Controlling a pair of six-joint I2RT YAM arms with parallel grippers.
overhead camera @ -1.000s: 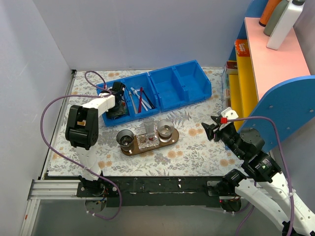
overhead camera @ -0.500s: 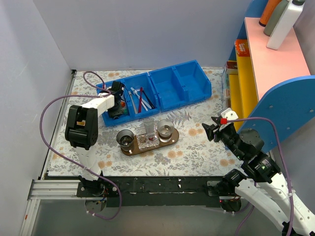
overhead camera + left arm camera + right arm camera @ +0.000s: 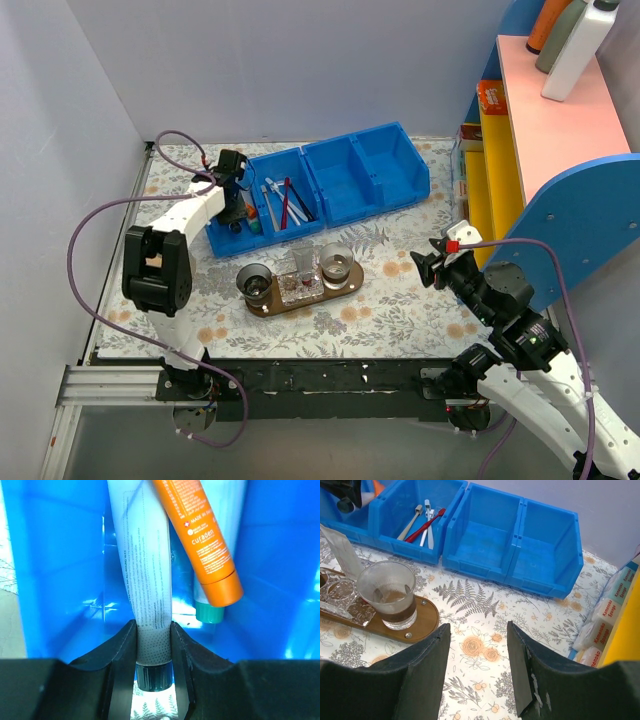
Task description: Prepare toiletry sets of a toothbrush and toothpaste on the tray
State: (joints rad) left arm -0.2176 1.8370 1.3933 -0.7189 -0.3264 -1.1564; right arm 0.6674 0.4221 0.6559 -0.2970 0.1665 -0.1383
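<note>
Left claw [image 3: 152,677]: clamped on the neck of a long white toothpaste tube [image 3: 147,580] with fine dark print. Its black fingers [image 3: 121,680] press both sides, and the dark cap pokes out on the near side.
Just beside: a glossy orange tube [image 3: 200,535] lies to the right and overlaps the held tube's far part. A teal-capped tube [image 3: 210,611] lies under it, all inside a blue plastic bin [image 3: 55,570].
Further out: a slim white toothbrush [image 3: 426,522] lies one compartment to the right. The dark brown oval wooden tray [image 3: 352,281] sits on the floral bench [image 3: 400,310], nearer the arm bases, carrying glass cups [image 3: 387,592].
Right claw [image 3: 478,627]: spread open, empty, well apart.
Risk: lifting may drag the orange tube along, and the soft neck could slip or squeeze.
Hidden: the tube's far end is cut off. No red lettering shows on this face. Whether the tube is off the bin floor, I cannot tell.
</note>
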